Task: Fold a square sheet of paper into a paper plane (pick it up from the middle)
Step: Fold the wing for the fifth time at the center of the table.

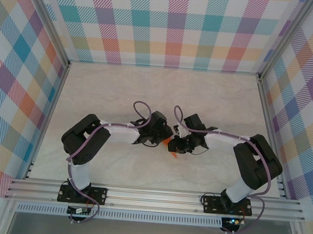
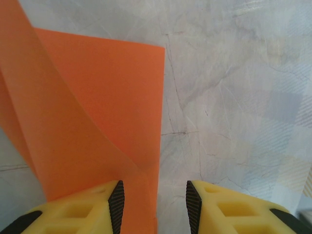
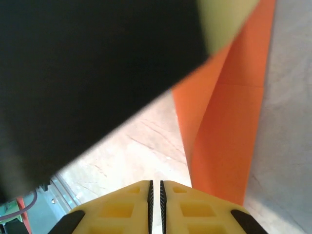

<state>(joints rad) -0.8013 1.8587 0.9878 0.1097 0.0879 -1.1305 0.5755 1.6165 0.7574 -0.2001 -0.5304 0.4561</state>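
Left gripper (image 2: pixel 155 212), in its wrist view: jaws well apart, black pads (image 2: pixel 117 202) facing across a wide gap, clamping nothing. Inside that gap, about midway across, the straight edge of the square sheet of paper (image 2: pixel 97 112); whether touching either pad, impossible to tell. Spreading up and to the left from there: bright orange, one flat panel with a square corner near the top. In front of it, a second layer raised and slanting off the upper left edge, meeting the first along a diagonal crease down toward that gap. To the right of the sheet, bare pale marbled table (image 2: pixel 234 107).

Right gripper (image 3: pixel 156 207), in its wrist view: jaws all but closed, only a thin pale slit between the pads, no orange seen in it. Just beside it, on the right of the view, the orange sheet as a narrow creased strip running from behind the yellow finger (image 3: pixel 209 212) up to the top edge. Above and to the left, a dark blurred mass (image 3: pixel 87 73) close to the lens.

From above: both grippers nose to nose at mid-table, a small patch of orange between and just below them. Left arm (image 1: pixel 117 131) and right arm (image 1: pixel 226 138) bent inward from either side.
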